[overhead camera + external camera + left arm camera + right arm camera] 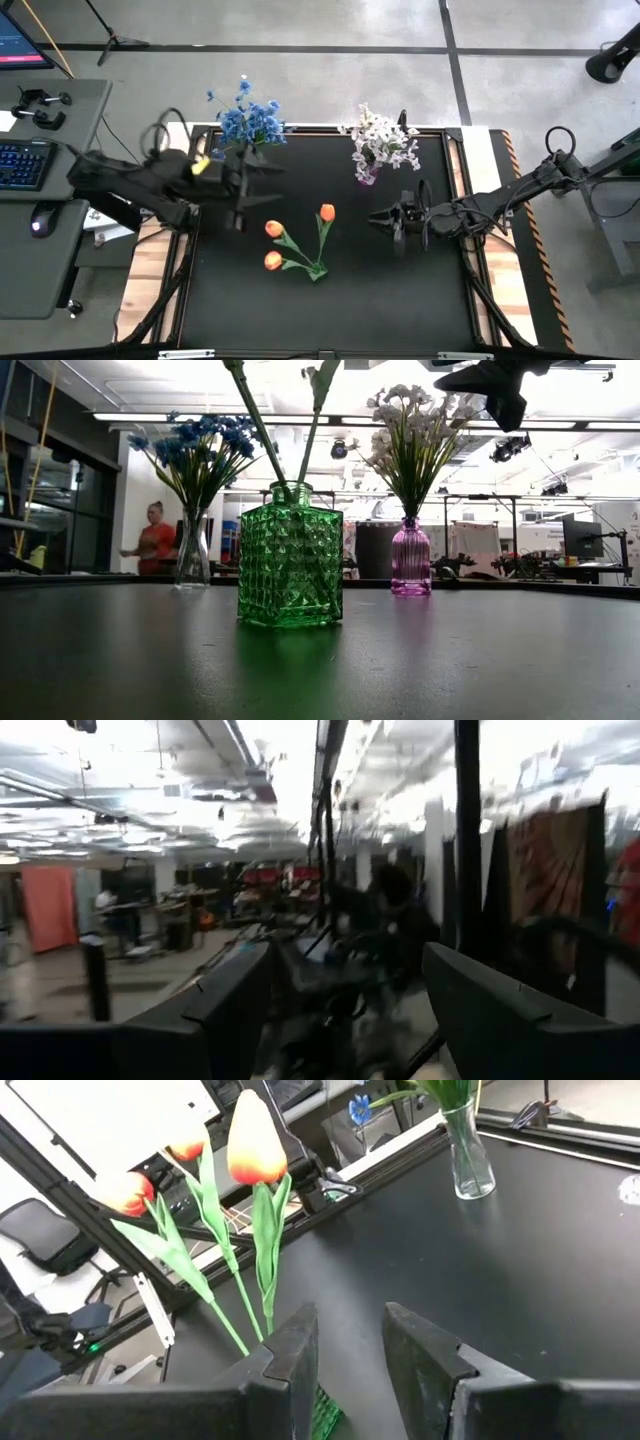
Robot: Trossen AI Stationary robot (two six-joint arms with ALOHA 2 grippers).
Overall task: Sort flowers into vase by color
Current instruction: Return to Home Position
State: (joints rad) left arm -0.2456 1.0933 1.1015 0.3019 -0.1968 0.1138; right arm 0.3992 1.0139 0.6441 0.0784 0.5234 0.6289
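standing in a faceted green glass vase [290, 555] (square), orange tulips [327, 212]; left gripper [345, 975], right gripper [350, 1325] gape apart.

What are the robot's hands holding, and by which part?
Nothing. The left gripper and right gripper are open and empty; the orange tulips stand in the green glass vase.

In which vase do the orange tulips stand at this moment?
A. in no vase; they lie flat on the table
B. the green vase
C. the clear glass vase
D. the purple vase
B: in the high view the stems of the orange tulips run down together into the green vase, while the clear vase holds the blue flowers and the purple vase holds the white flowers.
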